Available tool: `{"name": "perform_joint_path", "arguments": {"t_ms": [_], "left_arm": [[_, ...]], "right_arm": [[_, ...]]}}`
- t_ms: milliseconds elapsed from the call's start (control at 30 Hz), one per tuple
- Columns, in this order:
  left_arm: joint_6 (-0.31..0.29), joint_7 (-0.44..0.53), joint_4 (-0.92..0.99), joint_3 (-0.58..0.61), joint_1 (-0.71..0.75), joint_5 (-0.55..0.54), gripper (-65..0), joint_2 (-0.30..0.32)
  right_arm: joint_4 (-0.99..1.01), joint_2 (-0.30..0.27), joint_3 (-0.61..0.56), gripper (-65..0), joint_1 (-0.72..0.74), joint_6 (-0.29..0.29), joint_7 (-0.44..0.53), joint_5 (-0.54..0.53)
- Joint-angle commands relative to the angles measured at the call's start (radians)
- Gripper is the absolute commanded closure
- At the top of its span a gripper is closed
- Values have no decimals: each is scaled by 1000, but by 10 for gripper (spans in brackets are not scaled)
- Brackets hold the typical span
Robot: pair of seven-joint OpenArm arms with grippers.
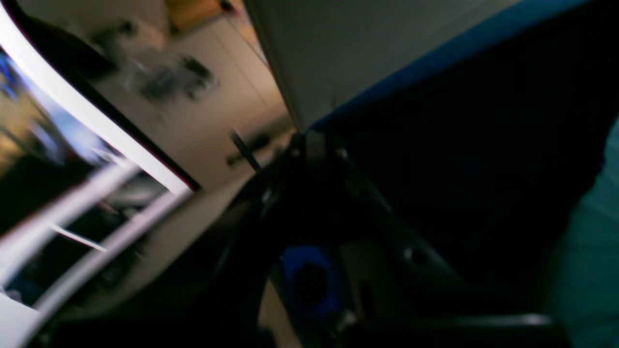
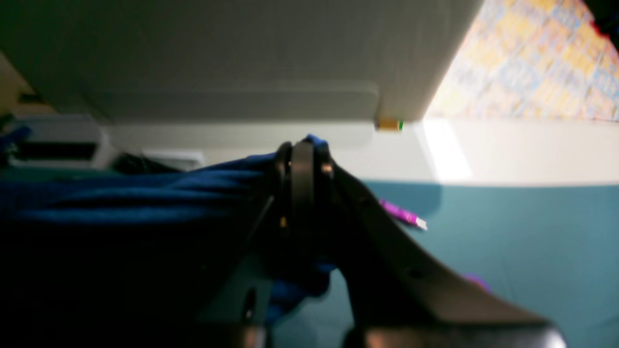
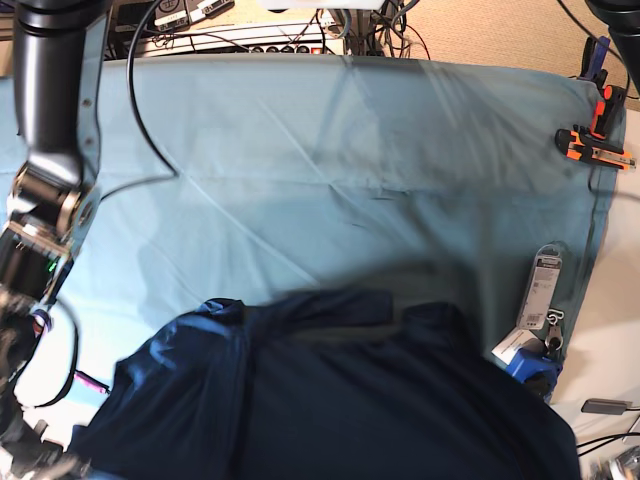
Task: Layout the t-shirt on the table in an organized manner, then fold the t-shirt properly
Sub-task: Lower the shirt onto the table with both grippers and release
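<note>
The dark navy t-shirt point(image 3: 330, 400) fills the near part of the table point(image 3: 330, 160), bunched and raised toward the camera. In the right wrist view my right gripper point(image 2: 303, 154) is shut on a fold of the t-shirt point(image 2: 121, 193), which stretches off to the left. In the left wrist view my left gripper point(image 1: 309, 142) is shut, with a taut blue edge of the t-shirt point(image 1: 435, 58) running up and right from its tips. In the base view the left gripper point(image 3: 532, 363) pinches blue cloth at the shirt's right side. The right arm point(image 3: 45, 200) comes down the left edge.
Orange-and-black clamps point(image 3: 595, 145) hold the teal cloth at the right edge. Cables and power strips point(image 3: 250, 30) lie beyond the far edge. A purple marker point(image 2: 401, 215) lies on the cloth near the right gripper. A dark flat device point(image 3: 605, 405) sits at the right.
</note>
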State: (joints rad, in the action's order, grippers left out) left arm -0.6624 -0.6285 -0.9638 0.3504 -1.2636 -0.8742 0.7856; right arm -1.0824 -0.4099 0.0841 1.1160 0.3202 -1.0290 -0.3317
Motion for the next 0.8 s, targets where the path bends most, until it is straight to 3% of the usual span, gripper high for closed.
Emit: {"name": "perform_joint_path", "arguments": {"t_ms": [0,400,767], "left_arm": [[32,31,-9,-13,-45,8,0,12],[37,54,-9,-13,-45,10,0,10],[37,14,-9,-13,-45,6,0,11]], "right_arm": [[-17,-13,3,0,64,-8,31,7],[-17,0,3,0,181,-11,60,10],[-17,0,3,0,87,8,-46,-28]]}}
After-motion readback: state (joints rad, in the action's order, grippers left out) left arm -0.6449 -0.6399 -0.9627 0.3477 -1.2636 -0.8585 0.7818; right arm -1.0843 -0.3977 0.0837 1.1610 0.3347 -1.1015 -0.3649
